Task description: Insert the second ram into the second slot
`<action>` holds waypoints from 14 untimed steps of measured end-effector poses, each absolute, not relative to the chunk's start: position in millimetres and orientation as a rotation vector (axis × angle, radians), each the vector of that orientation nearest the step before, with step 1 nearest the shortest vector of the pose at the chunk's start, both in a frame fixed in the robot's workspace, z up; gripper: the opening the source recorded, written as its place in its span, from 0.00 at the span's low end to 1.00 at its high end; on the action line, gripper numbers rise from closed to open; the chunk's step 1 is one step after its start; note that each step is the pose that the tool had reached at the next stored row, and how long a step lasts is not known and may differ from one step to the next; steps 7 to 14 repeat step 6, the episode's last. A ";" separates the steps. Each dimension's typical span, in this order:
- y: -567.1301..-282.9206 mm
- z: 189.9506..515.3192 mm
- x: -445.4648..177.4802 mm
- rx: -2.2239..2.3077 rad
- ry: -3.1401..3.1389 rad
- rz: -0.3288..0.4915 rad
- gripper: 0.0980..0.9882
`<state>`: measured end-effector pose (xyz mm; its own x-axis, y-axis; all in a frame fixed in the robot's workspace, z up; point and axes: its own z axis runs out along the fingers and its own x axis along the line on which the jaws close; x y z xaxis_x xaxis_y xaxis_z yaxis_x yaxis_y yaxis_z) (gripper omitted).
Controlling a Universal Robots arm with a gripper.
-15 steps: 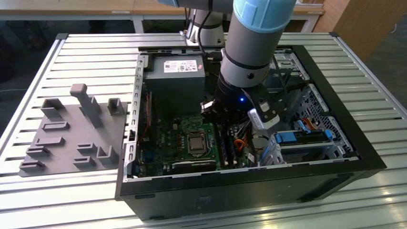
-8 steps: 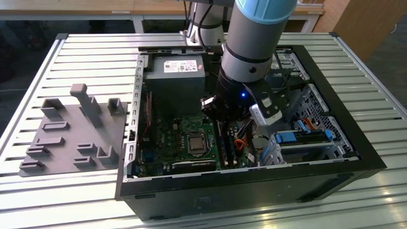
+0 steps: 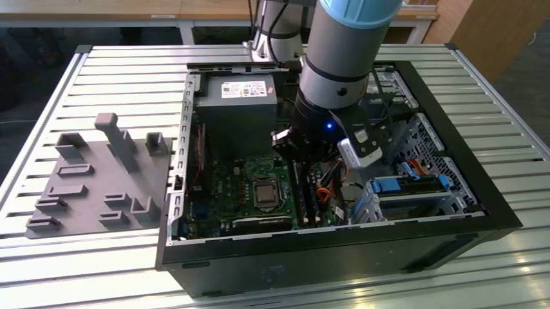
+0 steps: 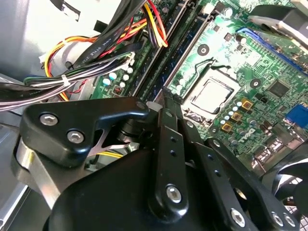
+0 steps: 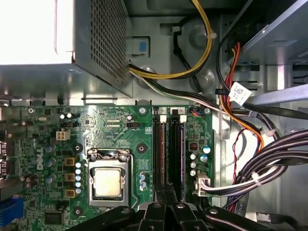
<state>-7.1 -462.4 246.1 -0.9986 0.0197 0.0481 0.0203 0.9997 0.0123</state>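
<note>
leaning over the open computer case (image 3: 481,212), i am finding the business end of the arm hard to read: in the exterior view the gripper (image 3: 311,168) is sinking among cables at the middle of the frame, and its fingertips are getting lost against the dark slots. in the second wrist view the gripper (image 4: 163,98) is showing black, matte, bolted linkages that are closing to a narrow point over the slots. no thin board is pinched there, so the gripper is holding nothing.

two long dark ram slots (image 5: 169,154) are running side by side in the first wrist view, right of centre, white latches at their far ends. both are looking filled with dark, narrow sticks, though the second ram itself i am not making out for sure; the near ends are cut off by the gripper (image 5: 168,202) at the bottom edge.

the green motherboard (image 5: 115,130) is lying flat in the case, carrying a square metal processor socket (image 5: 108,182). a perforated grey power supply (image 5: 91,43) is sitting at upper left, and bundled yellow, orange and black cables (image 5: 250,144) are curling down the right. outside the case, on the slatted metal table (image 3: 112,71), a grey moulded fixture (image 3: 99,177) is resting at the exterior view's left.
</note>
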 end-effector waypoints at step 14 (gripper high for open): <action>-462.3 248.0 -7.1 -0.031 -3.093 -0.020 0.01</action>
